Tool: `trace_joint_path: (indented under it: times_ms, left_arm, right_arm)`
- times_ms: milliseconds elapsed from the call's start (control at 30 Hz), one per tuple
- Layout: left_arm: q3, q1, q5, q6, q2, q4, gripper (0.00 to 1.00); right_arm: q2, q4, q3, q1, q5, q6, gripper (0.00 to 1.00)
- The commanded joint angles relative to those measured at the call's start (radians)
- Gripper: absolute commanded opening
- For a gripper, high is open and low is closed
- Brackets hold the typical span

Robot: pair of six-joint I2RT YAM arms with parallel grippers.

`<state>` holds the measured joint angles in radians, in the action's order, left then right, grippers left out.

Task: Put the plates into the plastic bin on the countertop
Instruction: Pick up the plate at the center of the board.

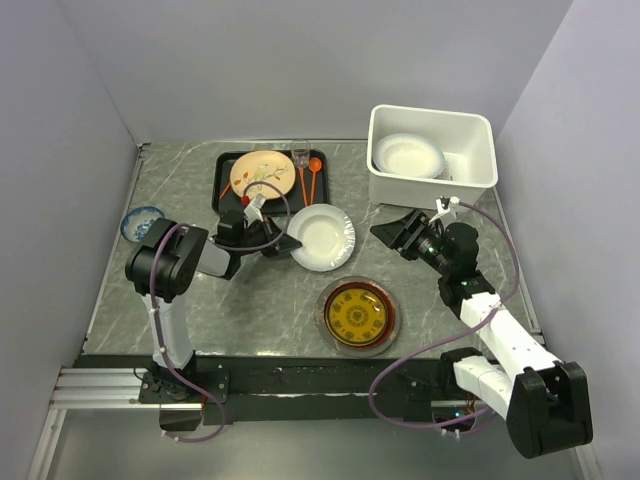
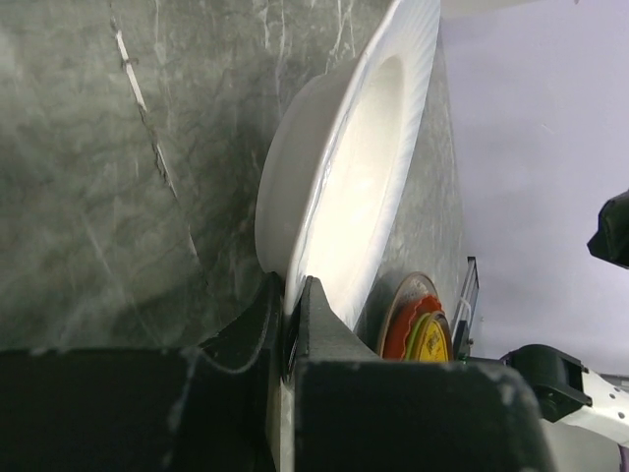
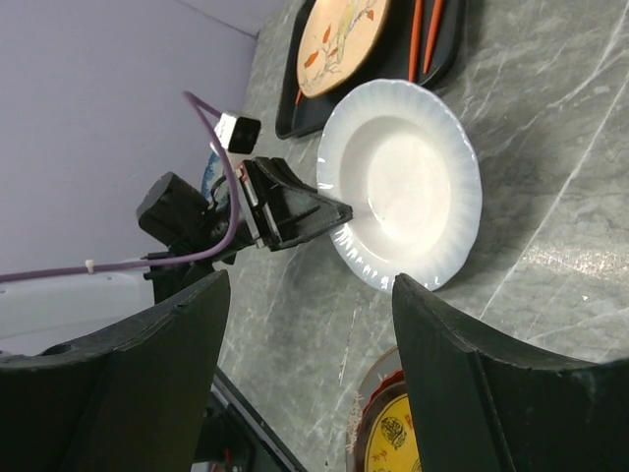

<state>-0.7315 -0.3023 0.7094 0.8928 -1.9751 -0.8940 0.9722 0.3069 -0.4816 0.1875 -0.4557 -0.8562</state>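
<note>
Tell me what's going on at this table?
The left gripper is shut on the rim of the white plate resting on the countertop. The right gripper hangs open and empty in front of the plastic bin, which already holds a second white plate. A cream floral plate sits on the black tray, and a gold-patterned dark red plate waits near the arms.
</note>
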Motion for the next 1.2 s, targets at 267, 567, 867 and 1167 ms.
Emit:
trace_joint_path:
  times_ms: [267,567,867,1167]
  left_arm:
    - [0.030,-0.007,0.110,0.028,0.293,-0.053,0.01]
    - [-0.025,-0.086,0.045,-0.122,0.479,0.252,0.01]
    - [-0.005,-0.118,0.021,-0.130,0.538,0.270,0.01]
    - [0.038,-0.120,0.012,-0.127,0.587,0.264,0.01]
  right_arm:
    - [0.003,0.055,0.044,0.023,0.054,0.005,0.75]
    - [0.022,0.092,0.072,0.064,0.069,-0.020,0.75]
    - [0.080,0.144,0.051,0.113,0.074,-0.040,0.74]
    - [0.177,0.212,0.038,0.182,0.087,-0.066,0.64]
